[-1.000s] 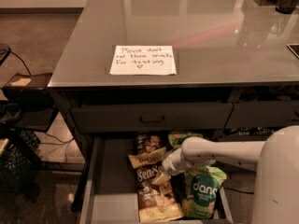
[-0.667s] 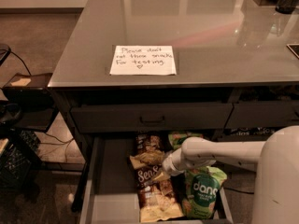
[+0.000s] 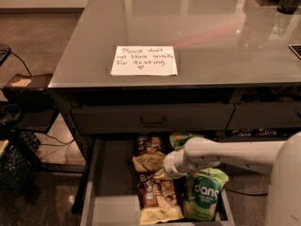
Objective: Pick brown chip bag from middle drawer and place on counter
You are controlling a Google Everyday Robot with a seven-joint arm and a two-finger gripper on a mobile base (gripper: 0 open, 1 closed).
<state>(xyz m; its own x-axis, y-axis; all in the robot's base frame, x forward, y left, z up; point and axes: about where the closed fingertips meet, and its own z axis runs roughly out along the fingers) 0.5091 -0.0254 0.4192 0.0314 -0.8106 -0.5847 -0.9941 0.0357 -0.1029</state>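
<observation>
The brown chip bag lies flat in the open middle drawer, its cream top band crumpled up near the arm's end. My gripper is at the tip of the white arm, reaching in from the right and down onto the upper part of the bag. The glossy grey counter is above the drawer, with a handwritten paper note on it.
A green-and-white "dang" bag lies right of the brown bag, under the arm. Another green bag and a smaller dark brown bag sit at the drawer's back. The closed upper drawer front overhangs. A black crate stands at the left.
The arm's end has stayed over the brown bag's upper part. The bag has shifted only slightly in the drawer.
</observation>
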